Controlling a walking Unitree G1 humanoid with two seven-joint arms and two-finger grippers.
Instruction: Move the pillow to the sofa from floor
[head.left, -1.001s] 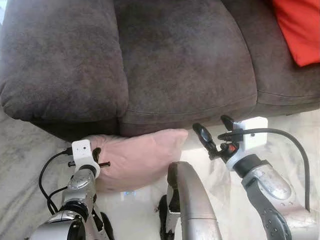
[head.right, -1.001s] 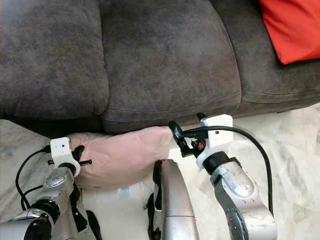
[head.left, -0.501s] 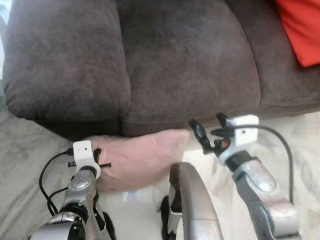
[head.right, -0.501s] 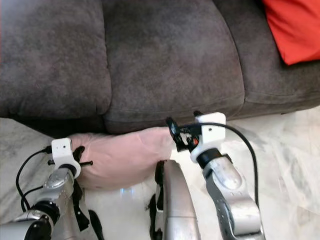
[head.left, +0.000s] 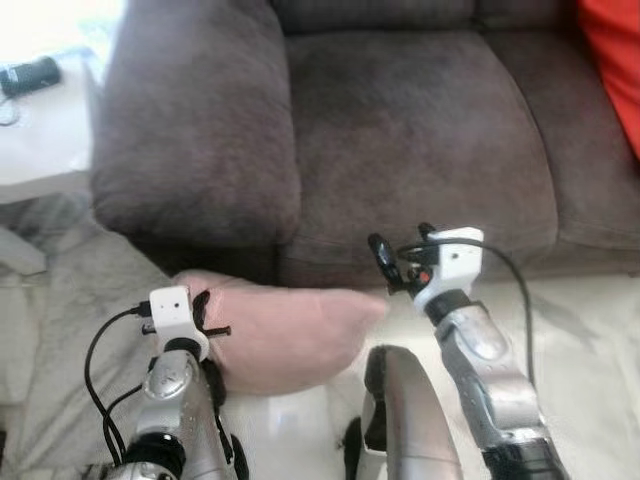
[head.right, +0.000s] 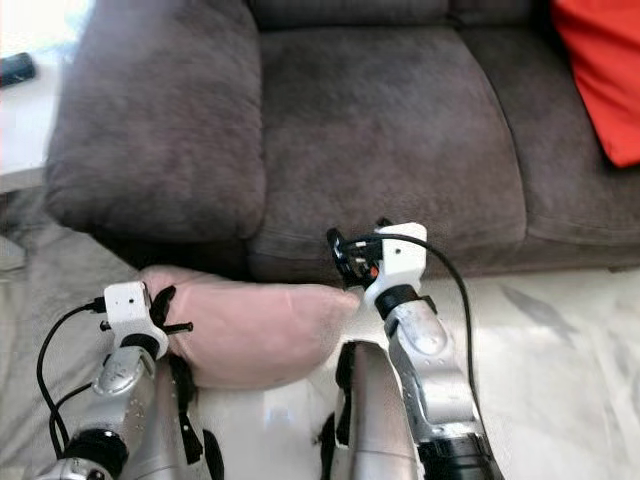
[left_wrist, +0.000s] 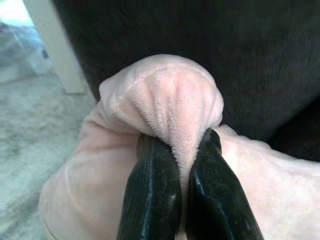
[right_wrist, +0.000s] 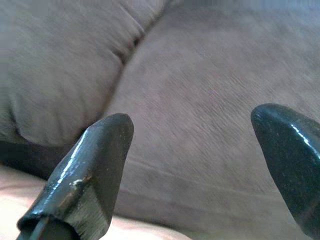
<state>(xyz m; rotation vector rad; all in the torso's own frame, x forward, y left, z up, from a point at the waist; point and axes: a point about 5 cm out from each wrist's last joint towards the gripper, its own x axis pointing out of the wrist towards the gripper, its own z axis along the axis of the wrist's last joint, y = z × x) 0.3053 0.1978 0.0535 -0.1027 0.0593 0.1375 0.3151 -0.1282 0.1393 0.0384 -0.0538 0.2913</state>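
A pink pillow (head.left: 285, 335) lies on the floor against the front of the dark brown sofa (head.left: 400, 130). My left gripper (left_wrist: 181, 145) is shut on a bunched fold at the pillow's left corner (head.left: 205, 315). Both black fingers (left_wrist: 150, 190) press the fabric between them. My right gripper (head.left: 395, 262) hangs open just above the pillow's right tip, close to the sofa's seat front. In the right wrist view its two fingers (right_wrist: 95, 165) stand wide apart with nothing between them, and the seat cushion lies beyond.
A red cushion (head.right: 600, 70) rests on the sofa at the far right. A white side table (head.left: 40, 140) with a small black object (head.left: 30, 75) stands left of the sofa arm. Pale marble floor (head.left: 590, 340) lies to the right. My silver leg (head.left: 405, 420) is below the pillow.
The camera has pulled back, so more of the sofa and the side table show. My right gripper has moved left, to just above the pillow's right tip. The left gripper still holds the corner.
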